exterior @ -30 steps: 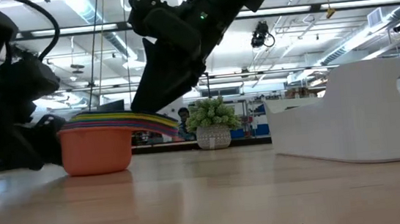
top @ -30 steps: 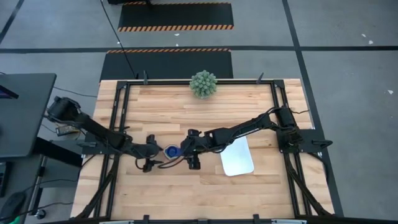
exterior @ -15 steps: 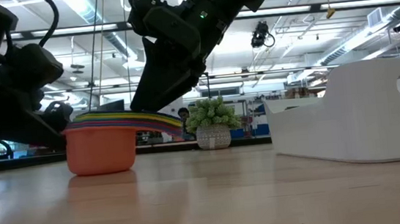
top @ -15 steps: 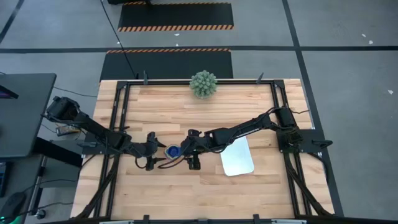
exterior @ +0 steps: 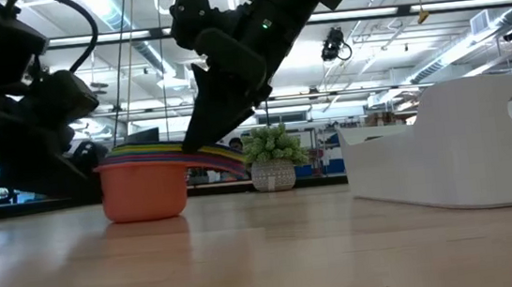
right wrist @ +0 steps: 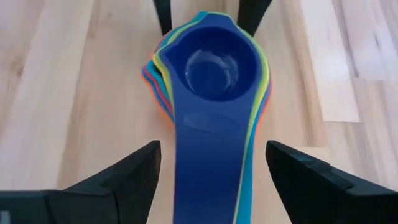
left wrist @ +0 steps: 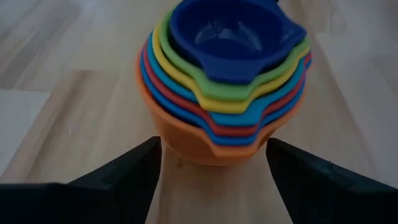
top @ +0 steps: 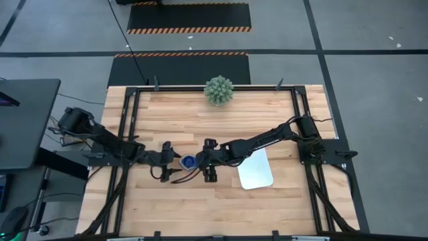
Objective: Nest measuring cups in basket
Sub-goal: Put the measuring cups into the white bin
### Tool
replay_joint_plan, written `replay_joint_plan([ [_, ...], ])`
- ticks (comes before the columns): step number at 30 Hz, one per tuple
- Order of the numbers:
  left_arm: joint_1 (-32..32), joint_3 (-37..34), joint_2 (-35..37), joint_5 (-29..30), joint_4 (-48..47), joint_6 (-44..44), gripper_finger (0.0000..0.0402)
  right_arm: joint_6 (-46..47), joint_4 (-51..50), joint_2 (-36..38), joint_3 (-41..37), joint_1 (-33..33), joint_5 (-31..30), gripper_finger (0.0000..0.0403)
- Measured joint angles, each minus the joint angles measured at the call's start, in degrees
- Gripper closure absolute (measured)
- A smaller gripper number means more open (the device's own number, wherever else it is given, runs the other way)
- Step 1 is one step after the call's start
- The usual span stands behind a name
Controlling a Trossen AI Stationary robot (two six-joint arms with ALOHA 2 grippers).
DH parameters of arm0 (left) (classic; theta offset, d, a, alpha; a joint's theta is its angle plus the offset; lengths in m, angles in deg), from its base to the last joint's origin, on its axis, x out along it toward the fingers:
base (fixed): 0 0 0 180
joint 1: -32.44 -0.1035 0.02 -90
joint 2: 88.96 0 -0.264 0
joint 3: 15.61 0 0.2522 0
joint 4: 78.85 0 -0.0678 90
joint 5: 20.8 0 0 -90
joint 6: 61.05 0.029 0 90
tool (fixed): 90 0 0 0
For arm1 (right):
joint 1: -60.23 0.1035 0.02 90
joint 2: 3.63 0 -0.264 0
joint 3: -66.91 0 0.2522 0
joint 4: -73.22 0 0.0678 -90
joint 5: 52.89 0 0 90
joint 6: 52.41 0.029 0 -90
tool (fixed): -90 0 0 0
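At table centre, the measuring cups (top: 188,161) sit nested in one stack, at 9 o'clock of the basket (top: 255,168). Judged light, rigid, smooth plastic; grasp the fanned handles. Left gripper (left wrist: 211,163) and right gripper (right wrist: 211,165) flank the stack, fingers apart, holding nothing.

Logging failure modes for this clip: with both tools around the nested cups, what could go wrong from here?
1. The cup stack sits on the table, not in the basket; the open left tool and right tool flank it from opposite sides and might collide.
2. A grip on the stacked handles alone could tip the stack.
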State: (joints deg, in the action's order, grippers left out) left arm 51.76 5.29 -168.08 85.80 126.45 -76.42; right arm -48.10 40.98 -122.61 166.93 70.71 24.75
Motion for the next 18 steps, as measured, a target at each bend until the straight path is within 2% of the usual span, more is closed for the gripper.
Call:
replay_joint_plan([
  [3,-0.84,0.0,-2.44,-0.73,2.69,1.32,0.0106,-1.15,-0.13,0.0,0.0,-0.04,0.76,0.0105],
  [8,-2.49,0.04,-5.05,-2.88,5.94,3.04,0.0106,-1.52,-2.71,0.11,0.07,-1.78,6.26,0.0106],
  [18,-4.13,0.04,-5.34,-4.45,5.6,4.83,0.0106,-1.64,-3.79,-0.02,-0.02,-4.0,8.72,0.0129],
])
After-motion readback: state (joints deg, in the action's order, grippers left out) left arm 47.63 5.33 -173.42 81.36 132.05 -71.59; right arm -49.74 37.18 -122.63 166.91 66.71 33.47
